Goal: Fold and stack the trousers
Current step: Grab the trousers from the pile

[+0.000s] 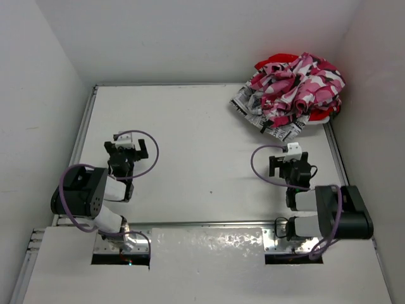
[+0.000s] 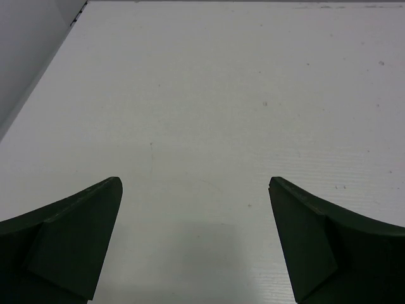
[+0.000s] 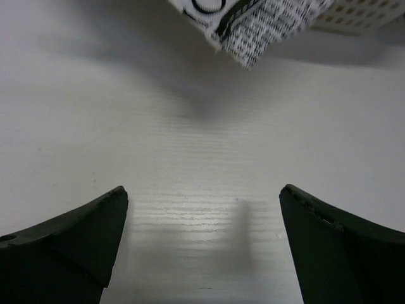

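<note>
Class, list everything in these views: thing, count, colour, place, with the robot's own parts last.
camouflage trousers: 1, pink-white-black-crimson, atop the others, far right corner
newsprint trousers: 1, white and black, under the camouflage pair, poking out near-left
red trousers: 1, red, edges showing beneath the camouflage pair
table: 1, white, beneath everything
cables: 2, purple, looped by wrists
left arm: 1, black-grey, near left
right arm: 1, black-grey, near right
left fingers: 2, dark, open over bare table
right fingers: 2, dark, open, facing newsprint trousers

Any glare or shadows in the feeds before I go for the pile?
Top external: even light, glare only on the shiny near strip; the trousers pile is sharp. Right wrist: the newsprint-patterned pair throws a soft shadow on the table. Left wrist: evenly lit.
</note>
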Controlling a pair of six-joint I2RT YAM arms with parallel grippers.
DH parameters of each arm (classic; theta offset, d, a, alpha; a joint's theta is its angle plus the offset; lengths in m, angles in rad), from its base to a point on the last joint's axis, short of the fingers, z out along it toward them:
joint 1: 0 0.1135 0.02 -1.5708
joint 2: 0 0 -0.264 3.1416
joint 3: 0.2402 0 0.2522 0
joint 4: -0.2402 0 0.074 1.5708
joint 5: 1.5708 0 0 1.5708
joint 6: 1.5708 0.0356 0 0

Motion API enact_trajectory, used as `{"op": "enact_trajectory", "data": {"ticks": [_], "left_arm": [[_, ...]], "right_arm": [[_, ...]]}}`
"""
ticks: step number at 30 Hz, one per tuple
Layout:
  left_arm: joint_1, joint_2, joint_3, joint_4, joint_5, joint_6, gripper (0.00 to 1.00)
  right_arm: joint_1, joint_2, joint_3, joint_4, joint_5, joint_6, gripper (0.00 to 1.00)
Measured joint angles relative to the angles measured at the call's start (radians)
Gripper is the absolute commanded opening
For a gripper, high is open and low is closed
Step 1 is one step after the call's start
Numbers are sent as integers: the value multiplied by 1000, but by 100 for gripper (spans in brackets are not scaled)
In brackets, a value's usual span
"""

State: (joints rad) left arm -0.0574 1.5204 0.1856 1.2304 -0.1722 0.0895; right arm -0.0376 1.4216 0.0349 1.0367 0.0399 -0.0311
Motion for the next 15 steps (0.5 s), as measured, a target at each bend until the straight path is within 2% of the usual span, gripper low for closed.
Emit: {"op": "enact_trajectory", "data": {"ticks": [4, 6, 9, 10, 12, 13, 14, 15], "left_arm": [[0, 0, 0, 0, 0, 0, 100], [0, 0, 0, 0, 0, 0, 100], [0, 0, 1, 3, 6, 0, 100], [1, -5, 2, -1, 14, 1, 100], [5, -61, 49, -139, 53, 14, 100], [7, -102, 135, -319, 96, 30, 100], [7, -115, 242, -452, 134, 47, 100], [7, -116, 373, -574, 174, 66, 100]], "right_arm": [[0, -241, 22, -160, -32, -4, 99], [0, -390, 87, -321, -55, 7, 99], [0, -547, 274, -570, -82, 43, 99], [0, -572, 359, -645, -88, 62, 96], [0, -561, 586, -826, -90, 92, 76], [-2, -521, 743, -959, -92, 106, 62], [-5, -447, 913, -1051, -92, 119, 41], [-9, -389, 1057, -1104, -92, 132, 38]]}}
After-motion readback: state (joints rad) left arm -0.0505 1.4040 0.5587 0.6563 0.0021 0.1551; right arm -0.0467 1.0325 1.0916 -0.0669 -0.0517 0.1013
